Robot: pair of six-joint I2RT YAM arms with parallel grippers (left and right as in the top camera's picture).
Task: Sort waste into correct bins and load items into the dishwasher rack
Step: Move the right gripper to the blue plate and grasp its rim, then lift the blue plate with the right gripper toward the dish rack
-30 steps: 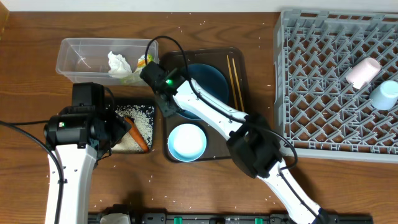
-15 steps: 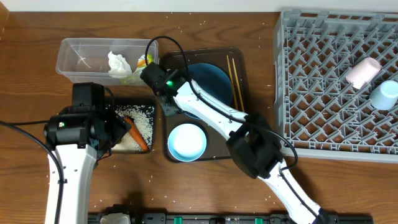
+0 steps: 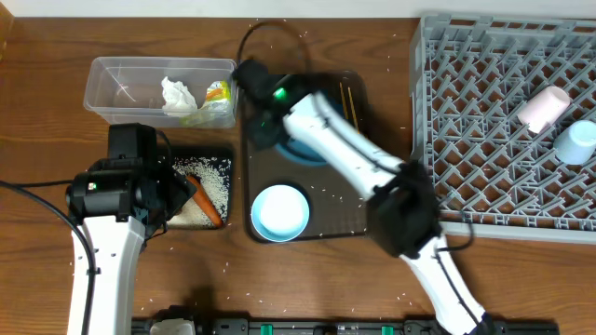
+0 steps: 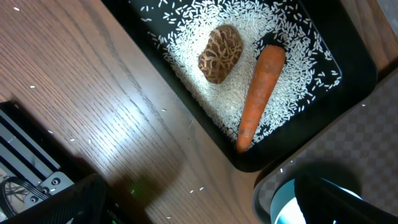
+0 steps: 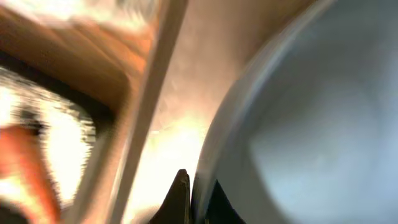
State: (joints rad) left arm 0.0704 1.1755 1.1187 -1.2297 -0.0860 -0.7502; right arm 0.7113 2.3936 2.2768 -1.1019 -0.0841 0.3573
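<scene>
I have my right pincer (image 5: 194,194) clamped tight on the plate's (image 5: 305,124) rim, and my left pincer (image 3: 182,194) spread wide over the carrot (image 4: 260,93) left of that plate.

Table (image 4: 93,81): wood grain, semi-gloss. Tub (image 3: 102,93): clear smooth plastic. Black tray (image 4: 348,56): smooth plastic, slight sheen. Carrot (image 4: 258,93): smooth, matt. Brown lump (image 4: 221,54): rough, cracked. Rice (image 4: 205,99): matt grains. Serving tray (image 3: 335,209): brown, fine textured finish. Tissue (image 3: 177,95): crumpled paper. Wrapper (image 3: 217,93): glossy film. Bowl (image 3: 279,211): glossy. Dark blue plate (image 5: 298,124): smooth, glossy. Rack (image 3: 484,140): grey matt plastic. Chopsticks (image 3: 349,98): bare wood.
</scene>
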